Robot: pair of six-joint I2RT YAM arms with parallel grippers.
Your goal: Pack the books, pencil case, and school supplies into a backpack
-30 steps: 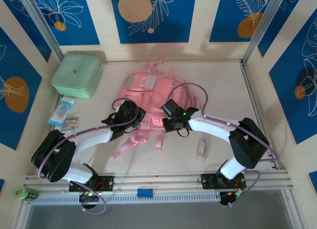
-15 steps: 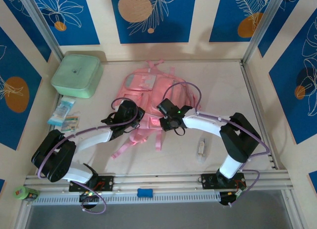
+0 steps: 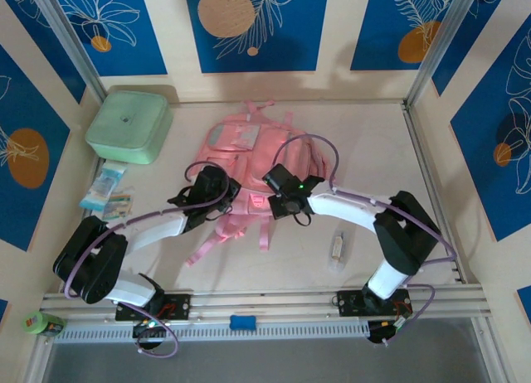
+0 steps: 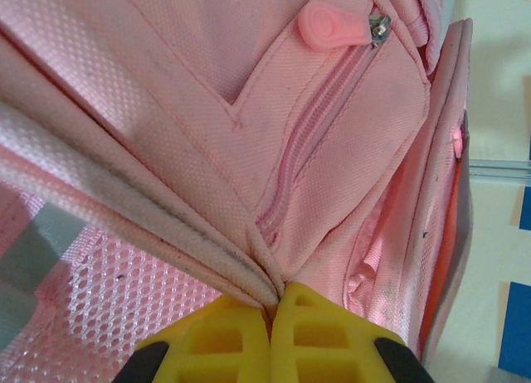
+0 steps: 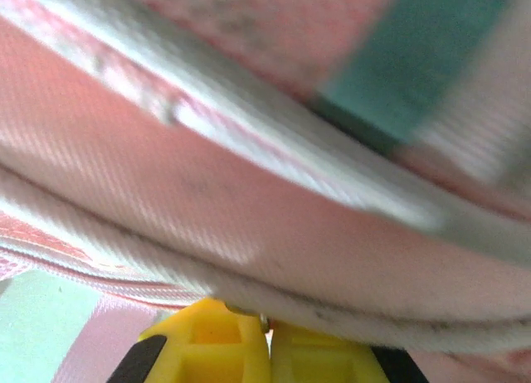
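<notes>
The pink backpack (image 3: 249,151) lies flat on the table (image 3: 373,151), its straps (image 3: 206,247) trailing off its near end. Both grippers are at that near end. The left gripper (image 4: 271,304) is at its left side, yellow fingers (image 4: 217,343) pressed together with a grey-trimmed fabric edge of the backpack pinched between them. Just past that pinch a front pocket's zip (image 4: 319,122) runs closed up to a round pink pull (image 4: 330,25), and a mesh pocket (image 4: 108,288) lies beside the fingers. The right gripper (image 5: 267,321) is at the middle of the near end, and it is closed on a small metal zip pull at a trimmed edge of the backpack, though its wrist view is blurred. What the backpack holds cannot be made out.

Off the backpack's far left corner sits a mint-green box (image 3: 129,126), lid down, contents hidden. Pale blue packets (image 3: 106,192) lie to the backpack's left, nearer than the box. The school supplies (image 3: 337,248), a slim wrapped stick, lie on the table off the backpack's near right, apart from it and from both grippers.
</notes>
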